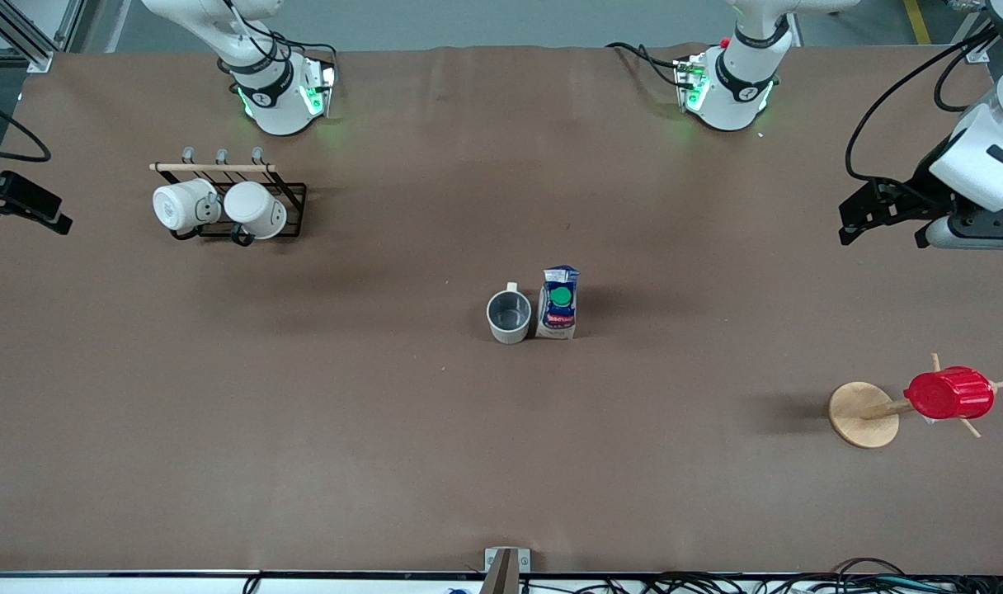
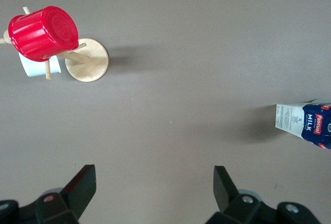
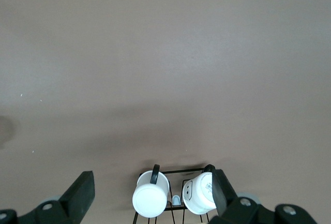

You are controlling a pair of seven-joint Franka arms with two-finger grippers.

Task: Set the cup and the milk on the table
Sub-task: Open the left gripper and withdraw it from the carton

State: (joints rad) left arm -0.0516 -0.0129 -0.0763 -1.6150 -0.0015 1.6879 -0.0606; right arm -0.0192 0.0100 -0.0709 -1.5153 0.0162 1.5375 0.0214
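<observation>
The beige cup with a grey inside stands upright on the brown table, near its middle. The blue and white milk carton with a green cap stands upright close beside it, toward the left arm's end. The carton's edge also shows in the left wrist view. My left gripper is open and empty in the air over the left arm's end of the table; it also shows in the left wrist view. My right gripper is open and empty over the right arm's end; it also shows in the right wrist view.
A black wire rack holding two white mugs stands near the right arm's base. A wooden stand carrying a red ribbed cup is at the left arm's end, nearer the camera. A small mount sits at the table's near edge.
</observation>
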